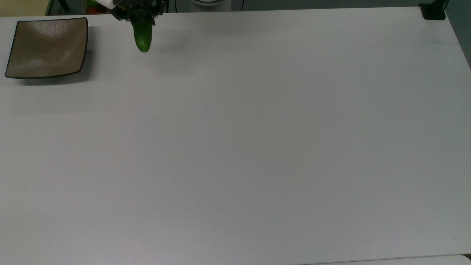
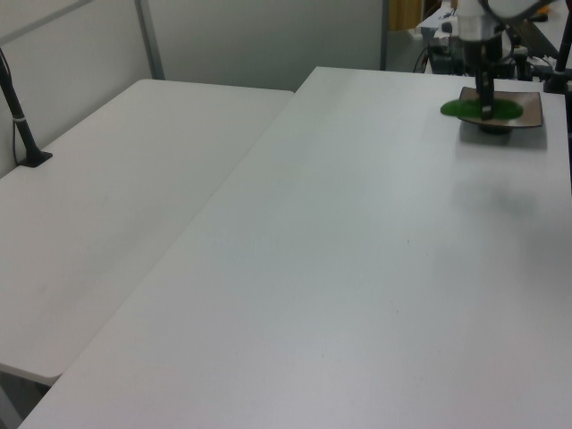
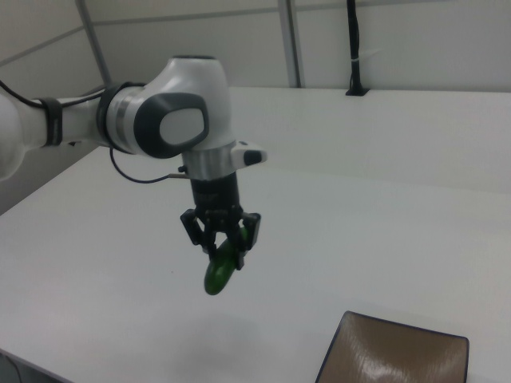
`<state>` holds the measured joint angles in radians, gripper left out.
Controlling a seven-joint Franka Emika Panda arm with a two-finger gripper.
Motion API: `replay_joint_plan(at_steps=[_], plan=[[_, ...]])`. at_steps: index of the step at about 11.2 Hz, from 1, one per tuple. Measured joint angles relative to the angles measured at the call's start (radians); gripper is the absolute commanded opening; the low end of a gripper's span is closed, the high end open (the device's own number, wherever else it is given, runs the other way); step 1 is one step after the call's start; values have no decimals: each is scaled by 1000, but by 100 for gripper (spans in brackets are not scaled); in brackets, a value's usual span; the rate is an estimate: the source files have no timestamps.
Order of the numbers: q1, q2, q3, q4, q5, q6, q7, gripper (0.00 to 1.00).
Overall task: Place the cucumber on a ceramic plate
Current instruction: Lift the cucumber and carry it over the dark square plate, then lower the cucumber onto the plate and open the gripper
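Top view first: the hand point(image 1: 138, 13) sits at the upper edge, pinching the cucumber point(image 1: 142, 35) around its middle, so one half of it pokes down toward the top view's bottom. The plate point(image 1: 47, 47) is off to the top view's left, well apart from the cucumber, with nothing on it. A soft shadow on the white counter point(image 1: 257, 147) sits to the right of the cucumber, so I'd say it's hanging in the air.

Left view: the cucumber point(image 2: 481, 108) looks like it overlaps the plate point(image 2: 527, 109), but going by the other views I think that's just the angle.

Right view: clearest one. The hand point(image 3: 220, 239) is clamped around the cucumber point(image 3: 220, 270), which tilts down and hangs well above the counter point(image 3: 383, 223). The plate point(image 3: 391, 355) is lower and to the right view's right.

So I'd call this the carry step, pickup done. Next it needs to travel sideways over the plate, come down low, then let go gently so the thing doesn't roll off that shallow dish.
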<state>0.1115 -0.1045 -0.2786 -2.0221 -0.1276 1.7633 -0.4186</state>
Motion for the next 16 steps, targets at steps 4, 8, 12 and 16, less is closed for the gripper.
replay_joint_plan(at_steps=[4,8,12,16], plan=[[-130,2,-44,60,0,-20,-286,0],[-165,29,-169,62,0,129,-498,0],[-195,129,-253,56,0,298,-591,0],[-226,278,-254,53,0,447,-597,4]])
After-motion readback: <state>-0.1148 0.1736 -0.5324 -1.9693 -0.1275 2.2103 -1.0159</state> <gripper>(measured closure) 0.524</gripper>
